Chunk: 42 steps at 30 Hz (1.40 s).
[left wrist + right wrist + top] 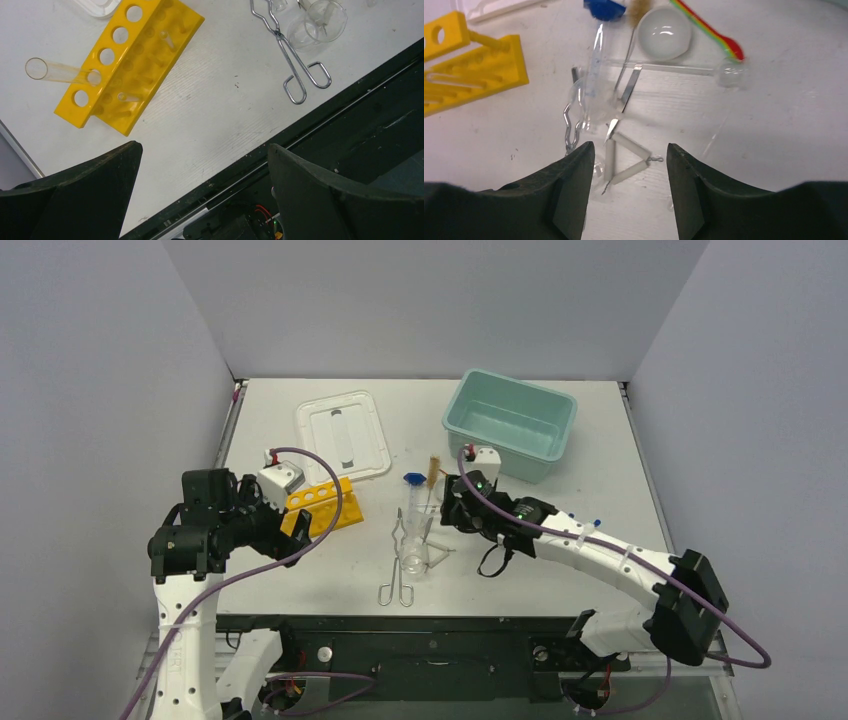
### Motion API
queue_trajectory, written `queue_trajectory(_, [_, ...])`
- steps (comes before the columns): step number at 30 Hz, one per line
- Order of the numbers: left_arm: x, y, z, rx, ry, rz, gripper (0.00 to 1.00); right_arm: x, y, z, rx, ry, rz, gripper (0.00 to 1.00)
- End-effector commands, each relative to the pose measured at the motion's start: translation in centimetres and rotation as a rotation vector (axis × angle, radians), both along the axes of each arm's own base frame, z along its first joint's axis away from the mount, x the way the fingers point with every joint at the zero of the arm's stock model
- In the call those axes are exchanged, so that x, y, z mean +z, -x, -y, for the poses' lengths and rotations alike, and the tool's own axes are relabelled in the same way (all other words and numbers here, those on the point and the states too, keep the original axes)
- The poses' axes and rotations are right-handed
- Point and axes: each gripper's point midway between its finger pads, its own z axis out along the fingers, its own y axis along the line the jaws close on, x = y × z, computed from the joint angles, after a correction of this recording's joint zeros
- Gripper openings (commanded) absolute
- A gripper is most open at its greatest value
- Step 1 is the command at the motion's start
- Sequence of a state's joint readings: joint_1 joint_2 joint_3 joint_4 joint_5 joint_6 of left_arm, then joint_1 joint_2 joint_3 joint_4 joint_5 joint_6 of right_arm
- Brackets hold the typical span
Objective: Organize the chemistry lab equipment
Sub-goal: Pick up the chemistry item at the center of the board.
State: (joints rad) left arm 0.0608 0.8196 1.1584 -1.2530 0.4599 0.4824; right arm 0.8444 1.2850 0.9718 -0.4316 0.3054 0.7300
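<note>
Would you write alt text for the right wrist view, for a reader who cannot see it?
The right hand hangs open and empty over a white wire triangle on the table. Beyond it lie metal tongs, a blue-based measuring cylinder, a round dish, a glass tube and a striped spatula, with a yellow rack at the frame's left.

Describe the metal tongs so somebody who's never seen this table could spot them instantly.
Find the teal tub at the far right, then come toward the near edge to the clutter in the middle. The tongs lie on its left beside the clear beaker, handles toward the near edge. They are the only bare-metal piece ending in two finger loops.
</note>
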Motion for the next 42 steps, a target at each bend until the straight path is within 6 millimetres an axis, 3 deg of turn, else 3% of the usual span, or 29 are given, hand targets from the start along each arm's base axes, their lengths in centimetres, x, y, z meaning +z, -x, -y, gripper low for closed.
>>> queue_trajectory(1, [1.9, -0.8, 0.2, -0.001, 0.013, 0.069, 0.96, -0.2, 0.2, -4.7, 0.052, -0.129, -0.009, 0.51])
queue_trajectory(8, [2.0, -0.6, 0.0, 0.006, 0.001, 0.07, 0.97, -2.9, -0.6, -7.3, 0.049, -0.141, -0.047, 0.51])
queue_trajectory(19, [2.2, -0.5, -0.2, 0.011, -0.012, 0.068, 0.96, -5.7, -3.3, -8.1, -0.048, -0.082, -0.029, 0.46])
queue_trajectory(26, [2.3, -0.5, -0.4, 0.015, -0.021, 0.066, 0.96, -6.3, -5.0, -7.7, -0.118, -0.065, 0.01, 0.36])
queue_trajectory(31, [2.2, -0.6, -0.3, 0.018, -0.013, 0.056, 0.97, -6.7, -5.7, -7.6, -0.14, -0.079, 0.012, 0.2])
queue_trajectory(37, [1.9, -0.6, -0.3, 0.018, -0.011, 0.049, 0.97, -5.9, -6.3, -7.8, -0.141, -0.116, 0.028, 0.0])
queue_trajectory(42, [1.8, -0.6, -0.4, 0.022, -0.015, 0.048, 0.97, -2.5, -7.0, -7.8, -0.117, -0.19, 0.06, 0.0])
